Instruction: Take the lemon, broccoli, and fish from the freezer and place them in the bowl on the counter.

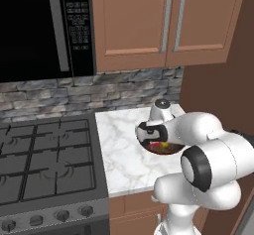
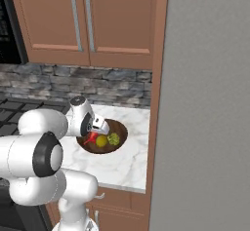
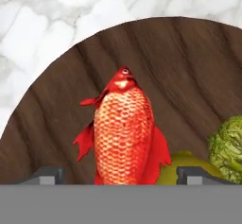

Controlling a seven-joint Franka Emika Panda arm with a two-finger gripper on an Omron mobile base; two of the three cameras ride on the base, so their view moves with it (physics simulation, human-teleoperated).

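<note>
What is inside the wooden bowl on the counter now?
The bowl holds the lemon, the broccoli and the fish. The gripper covers the fish's tail and part of the bowl's floor.

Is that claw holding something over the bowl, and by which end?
No, the claw is open around the fish, which lies in the bowl, head pointing away.
</note>
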